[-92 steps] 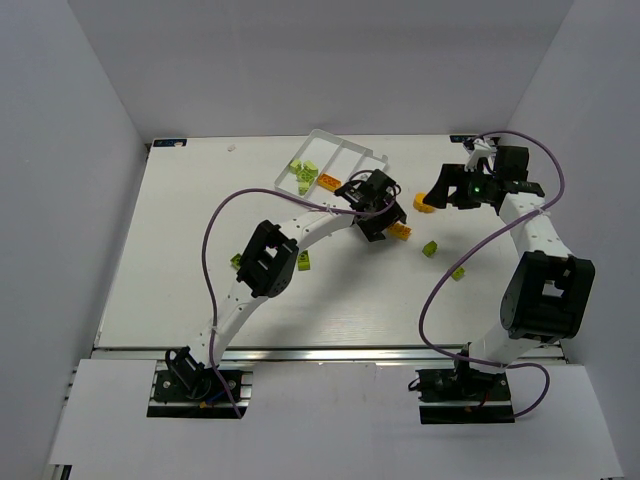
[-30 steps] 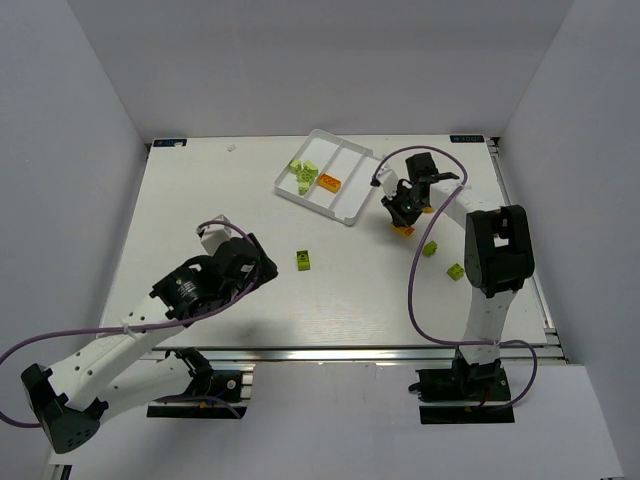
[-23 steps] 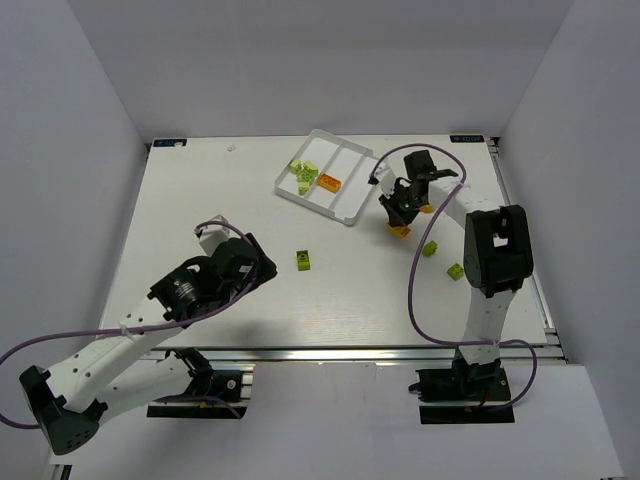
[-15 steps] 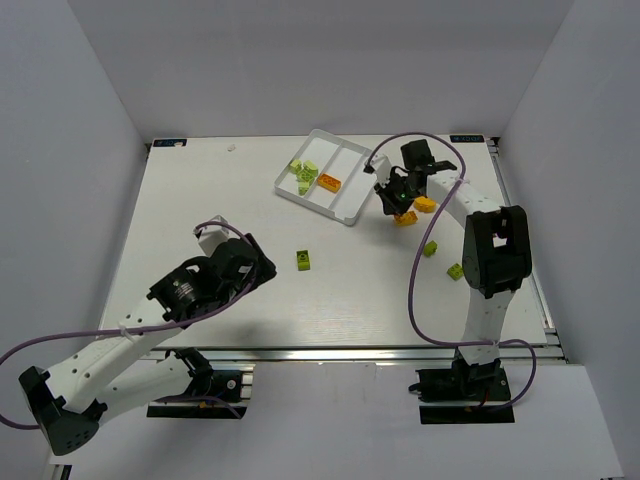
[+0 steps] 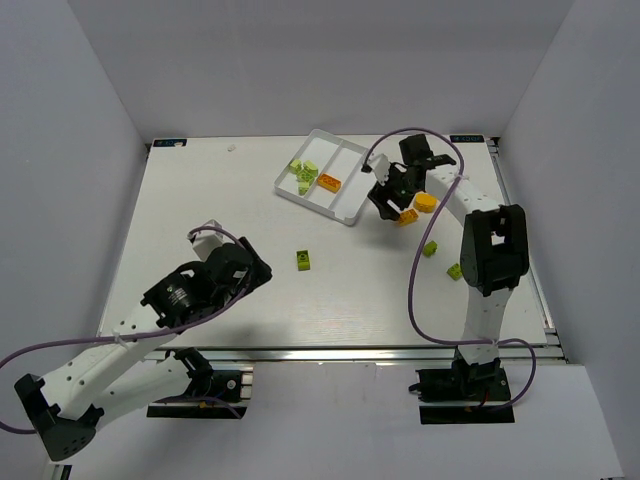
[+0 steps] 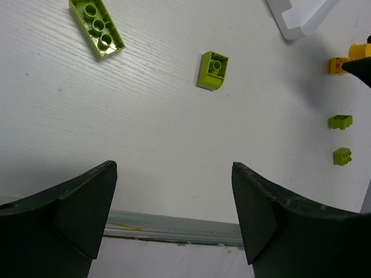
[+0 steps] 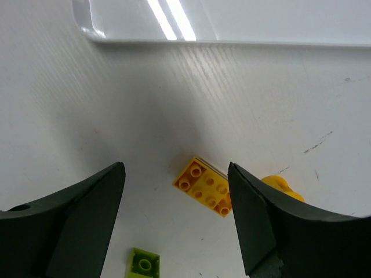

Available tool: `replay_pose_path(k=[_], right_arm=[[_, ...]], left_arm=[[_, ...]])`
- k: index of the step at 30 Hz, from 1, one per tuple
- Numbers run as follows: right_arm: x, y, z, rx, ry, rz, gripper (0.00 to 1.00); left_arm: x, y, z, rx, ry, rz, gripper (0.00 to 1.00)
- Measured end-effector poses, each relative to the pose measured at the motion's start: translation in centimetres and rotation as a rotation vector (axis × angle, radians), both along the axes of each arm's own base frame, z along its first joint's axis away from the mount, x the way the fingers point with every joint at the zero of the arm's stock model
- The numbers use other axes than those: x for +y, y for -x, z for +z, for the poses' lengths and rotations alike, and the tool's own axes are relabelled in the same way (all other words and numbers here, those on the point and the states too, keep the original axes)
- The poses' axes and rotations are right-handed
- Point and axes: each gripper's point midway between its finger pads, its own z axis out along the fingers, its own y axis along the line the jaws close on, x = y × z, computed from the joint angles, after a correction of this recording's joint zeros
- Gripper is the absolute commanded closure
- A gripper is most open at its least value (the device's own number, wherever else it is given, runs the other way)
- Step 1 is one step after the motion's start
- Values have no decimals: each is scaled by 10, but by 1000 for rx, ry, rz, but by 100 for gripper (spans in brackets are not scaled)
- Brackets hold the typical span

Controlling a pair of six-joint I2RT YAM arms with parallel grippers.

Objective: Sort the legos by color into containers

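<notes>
The white tray [image 5: 345,205] with three long compartments stands at the far middle; its corner shows in the left wrist view [image 6: 301,20] and its rim in the right wrist view [image 7: 232,32]. It holds a few light green bricks [image 5: 303,172] and an orange brick [image 5: 329,183]. My right gripper [image 5: 391,200] [image 7: 175,168] is open and empty, hovering by the tray's right end above an orange brick [image 5: 408,216] [image 7: 206,186] next to the orange disc [image 5: 426,202] [image 7: 281,186]. My left gripper [image 5: 250,268] [image 6: 174,165] is open and empty near the table's front left.
Loose green bricks lie on the table: one near the middle [image 5: 303,260] [image 6: 213,70], two at the right [image 5: 430,248] [image 5: 454,270], and a long one [image 6: 97,28] seen only from the left wrist. The table's front metal edge [image 6: 174,226] is just below my left gripper.
My right gripper has moved down toward the tray's right end. The orange brick beneath it has shifted a little farther back, beside the disc. My left arm has drawn far back to the front left.
</notes>
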Motion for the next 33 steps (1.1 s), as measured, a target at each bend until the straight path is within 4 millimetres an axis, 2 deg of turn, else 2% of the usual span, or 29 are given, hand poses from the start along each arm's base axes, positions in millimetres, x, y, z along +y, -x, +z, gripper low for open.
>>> replay_pose_path(k=[5, 9, 11, 16, 20, 27, 33], right_arm=[[-20, 11, -15, -6, 122, 248, 21], [-37, 10, -20, -40, 192, 414, 21], [-43, 2, -23, -64, 230, 494, 21], [-47, -32, -34, -117, 317, 655, 21], [-48, -43, -37, -130, 360, 739, 23], [-50, -34, -43, -88, 376, 824, 27], [-48, -31, -42, -74, 351, 809, 28]], left_arm=[[4, 3, -1, -4, 10, 7, 10], [4, 4, -1, -3, 14, 11, 10], [4, 4, -2, 0, 12, 11, 10], [5, 5, -3, 5, 12, 15, 10], [6, 5, -2, 3, 20, 21, 10], [11, 11, -1, 2, 40, 37, 10], [14, 13, -6, 9, 41, 47, 9]])
